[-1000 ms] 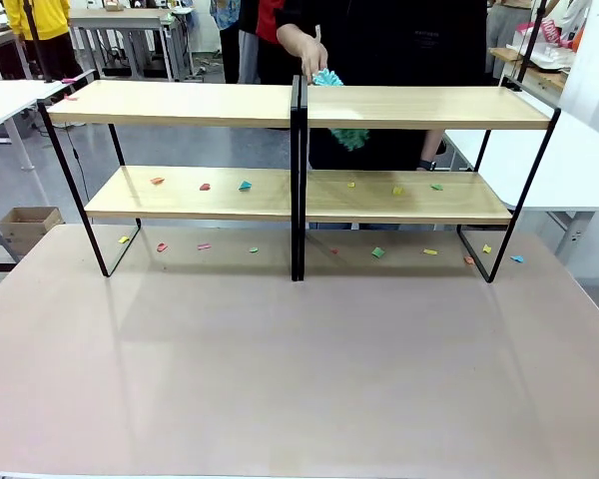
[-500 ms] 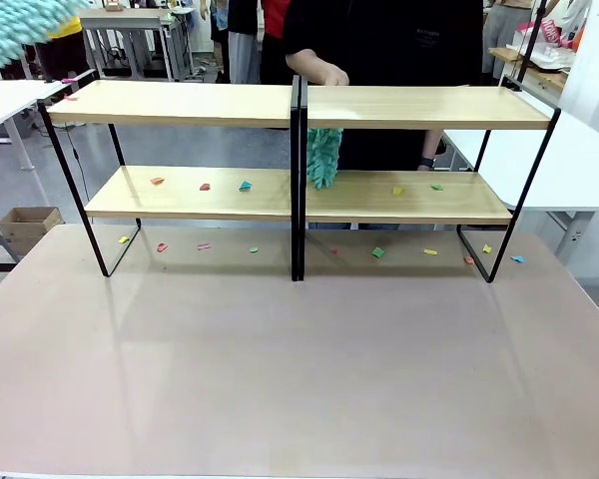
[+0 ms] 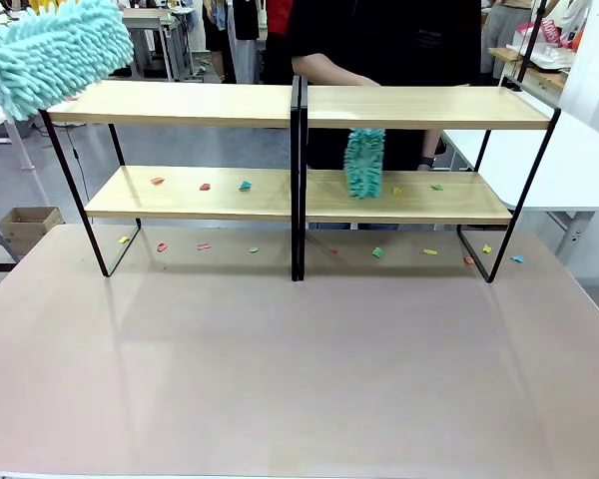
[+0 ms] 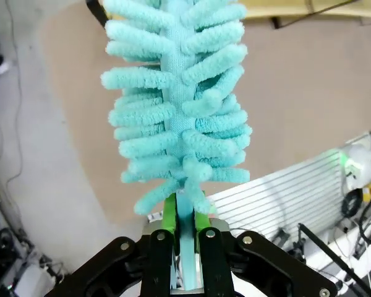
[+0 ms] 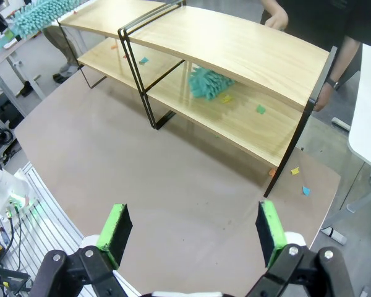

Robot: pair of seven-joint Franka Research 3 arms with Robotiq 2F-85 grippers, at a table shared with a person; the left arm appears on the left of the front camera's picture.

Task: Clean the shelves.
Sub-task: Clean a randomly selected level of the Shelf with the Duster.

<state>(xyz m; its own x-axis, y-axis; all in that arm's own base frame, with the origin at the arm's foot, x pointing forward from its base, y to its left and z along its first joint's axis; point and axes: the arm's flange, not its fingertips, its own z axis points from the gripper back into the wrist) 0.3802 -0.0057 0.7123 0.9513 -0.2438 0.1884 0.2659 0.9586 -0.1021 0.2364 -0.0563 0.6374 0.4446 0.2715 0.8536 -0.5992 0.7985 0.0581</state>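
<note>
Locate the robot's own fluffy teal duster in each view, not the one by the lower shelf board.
Front view: duster in the top left corner, by the shelves' left end.
Left wrist view: up the middle, handle clamped between the left gripper's fingers.
Right wrist view: top left edge, past the shelves' far end.
Shared landmark: the shelves' pale wood boards.

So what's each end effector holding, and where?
Left end effector grips a teal duster by its handle, below the fluffy head; right end effector holds nothing.
</note>
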